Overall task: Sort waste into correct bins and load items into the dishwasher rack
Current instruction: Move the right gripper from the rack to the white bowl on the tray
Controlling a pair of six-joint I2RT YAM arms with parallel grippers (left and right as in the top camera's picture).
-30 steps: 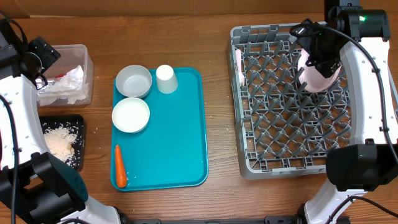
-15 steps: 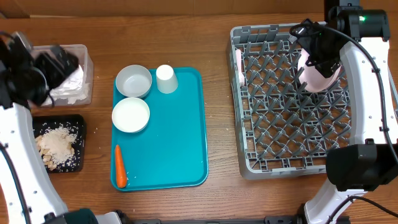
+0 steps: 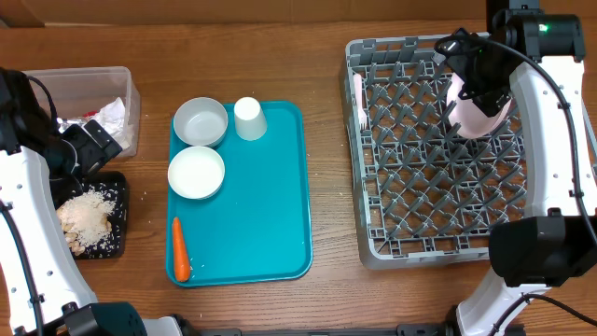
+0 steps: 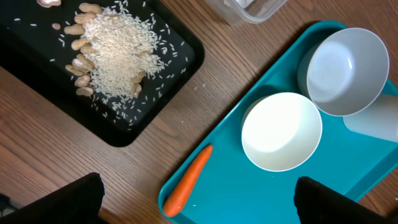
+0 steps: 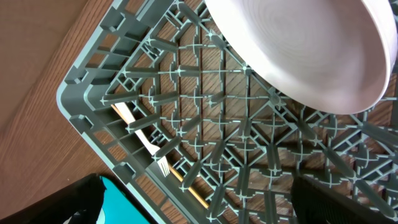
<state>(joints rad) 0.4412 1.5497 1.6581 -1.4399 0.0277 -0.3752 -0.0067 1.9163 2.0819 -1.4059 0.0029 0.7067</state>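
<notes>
left gripper (image 4: pixel 199 183): fingers spread wide, nothing between them. in the overhead view it hangs at the far edge of the black tray (image 3: pixel 119 187), just on the near side of the clear tub (image 3: pixel 132 93).

black tray: holds a pile of nuts and white crumbs (image 4: pixel 115 50), with loose grains scattered around the pile.

clear tub: holds the crumpled white napkin (image 3: pixel 107 119).

teal tray (image 3: pixel 270 215): lies on the table (image 3: pixel 326 56) between the bins and the dishwasher rack (image 3: pixel 373 247). the carrot (image 4: pixel 186 180) lies along its left rim at the near corner. the near bowl (image 3: pixel 196 173) and the far bowl (image 3: pixel 201 121) sit just beside each other in the far left part. the cup (image 3: pixel 249 119) sits at the far rim, just beside the far bowl.

right gripper (image 5: pixel 196 186): fingers spread wide, gripping nothing. it hangs over the far right part of the dishwasher rack, directly above the plate (image 5: pixel 298 50).

plate: stands tilted among the pegs in the far right part of the rack. contact with the gripper cannot be determined.

white plastic fork (image 5: pixel 146 140): lies in the rack along its left wall, well apart from the plate.
</notes>
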